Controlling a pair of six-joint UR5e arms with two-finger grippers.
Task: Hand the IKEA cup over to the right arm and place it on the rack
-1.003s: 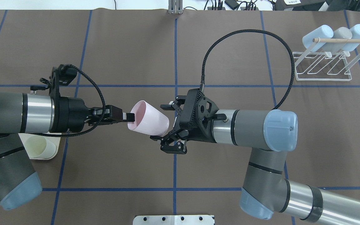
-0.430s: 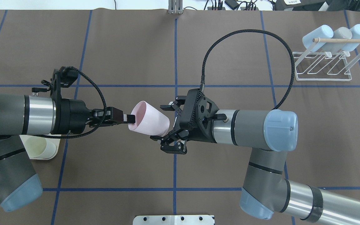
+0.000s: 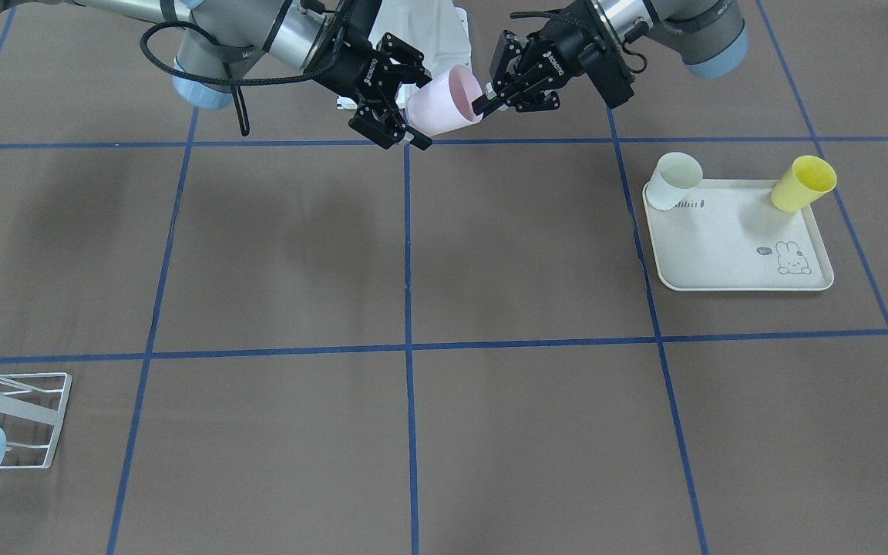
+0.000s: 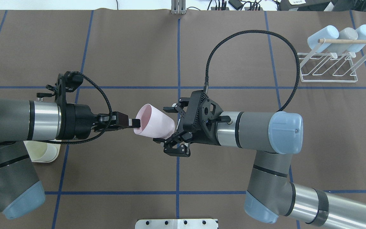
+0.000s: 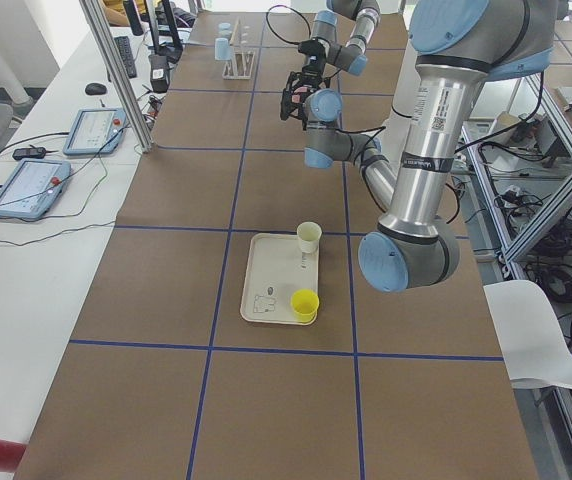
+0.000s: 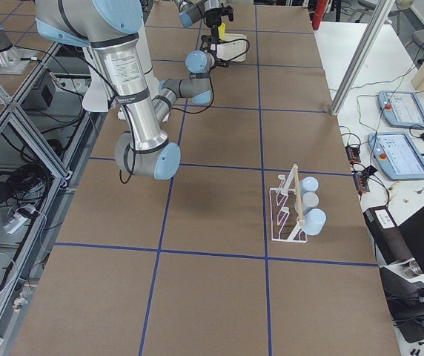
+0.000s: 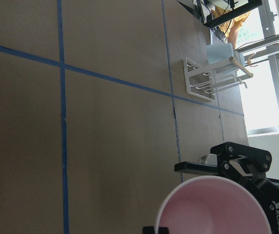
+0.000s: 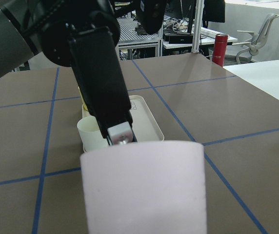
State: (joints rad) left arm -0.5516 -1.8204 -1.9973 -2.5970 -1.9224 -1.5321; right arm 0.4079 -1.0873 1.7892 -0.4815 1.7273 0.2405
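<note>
Roughly halfway by my read: pickup done, handover not closed, racking not started. Toward the table's left edge, the cream rabbit-print tray (image 3: 721, 247) carries a white plastic cup (image 3: 675, 179) and a yellow plastic cup (image 3: 802, 183). Next, the left gripper (image 4: 135, 122) is pinched on the rim of the pale pink plastic IKEA cup (image 4: 156, 125), one finger inside the mouth, one outside. The cup hangs in the air on its side over the table's middle, just left of the centre blue tape line (image 4: 179, 57), mouth toward the left arm, base toward the right. The right gripper (image 4: 167, 129) is spread wide, jaws either side of the cup's base end, no contact that I can make out, so no grip yet. Left to do: right closes, left lets go, carry to the white thin-wire rack with a pale wooden rod (image 4: 327, 68) at the table's far right corner, already holding three pale blue and grey cups (image 4: 326, 35), and seat it on a prong.
</note>
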